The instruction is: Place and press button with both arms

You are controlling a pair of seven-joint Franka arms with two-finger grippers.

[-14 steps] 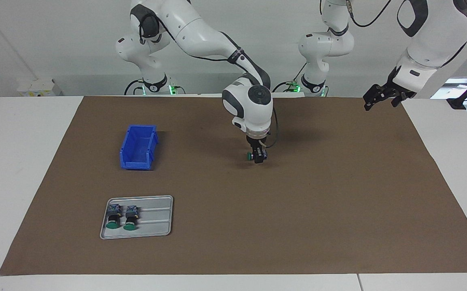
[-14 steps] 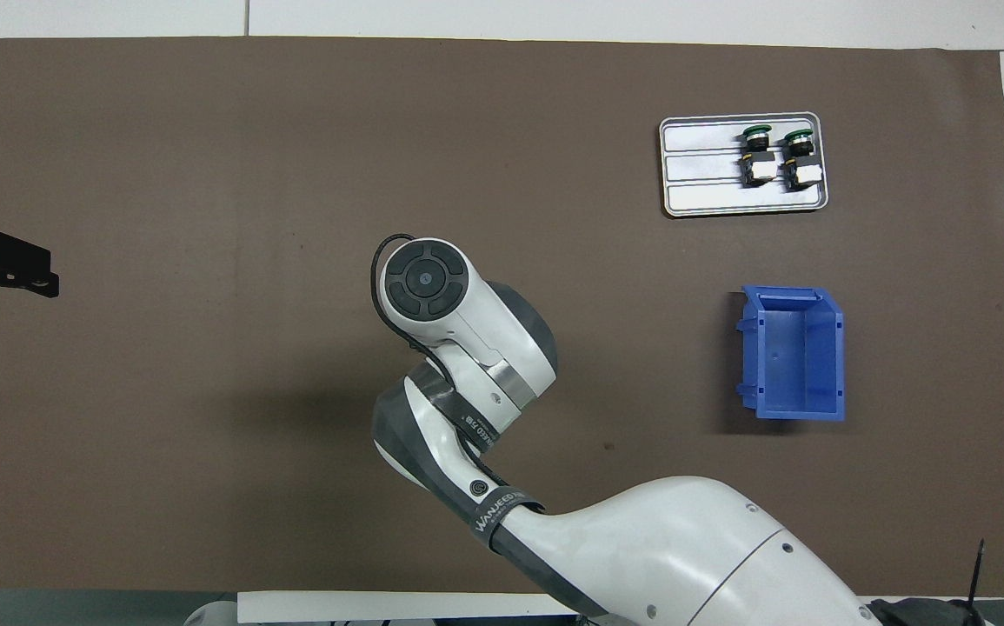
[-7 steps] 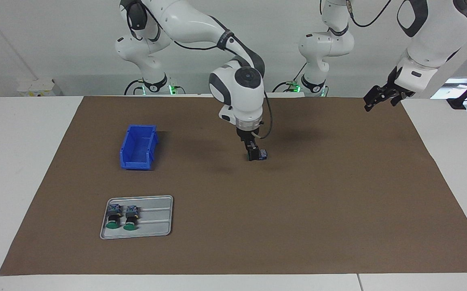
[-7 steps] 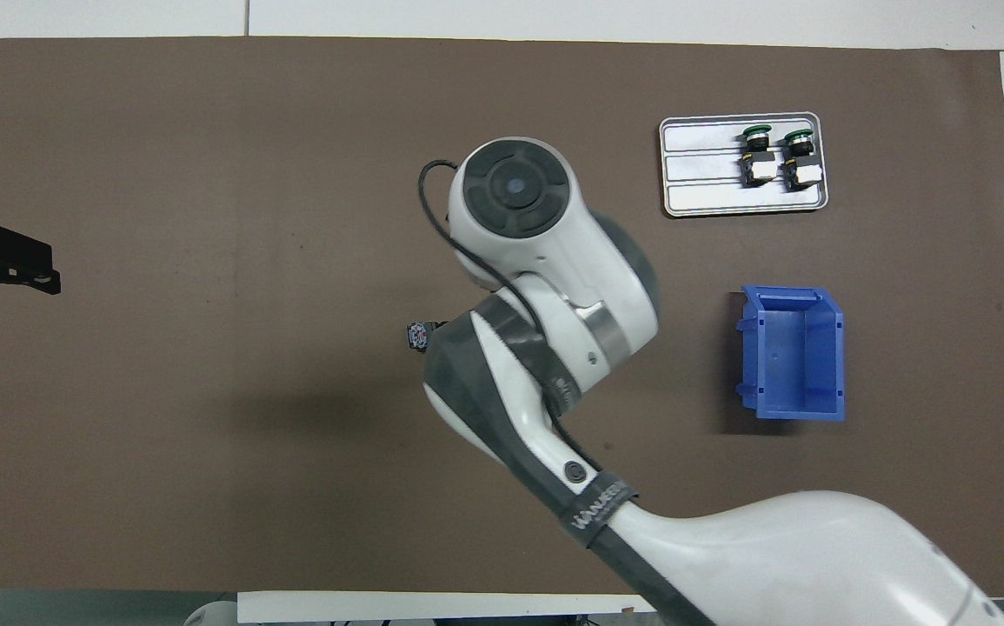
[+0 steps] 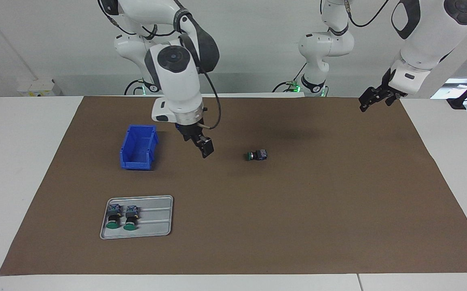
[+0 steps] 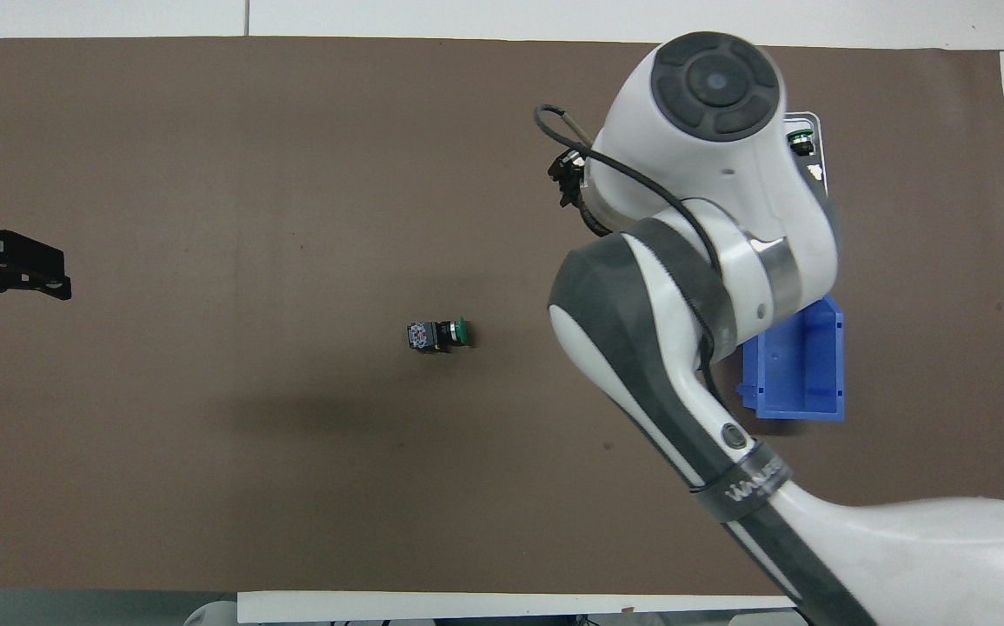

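Currently catalogued, from the hands outward: right gripper (image 5: 205, 150), released and empty, raised over the brown mat (image 5: 338, 210) between the blue bin (image 5: 138, 147) and the button; a second ago it was down at the mat's middle with the button in its fingers, so the placing has just been done and the arm has drawn off toward its own end of the table. Left gripper (image 5: 375, 97), fingers spread and empty, hangs over the middle of the mat's edge at the left arm's end, waiting. Push-button switch (image 5: 256, 155), lying on its side on the mat's middle, well clear of every edge, green cap toward the right arm's end, terminal block toward the left arm's. Grey tray (image 5: 156, 226), on the right arm's side of the mat, carries two more push-buttons (image 5: 122, 216). Judged outstanding: the pressing step.
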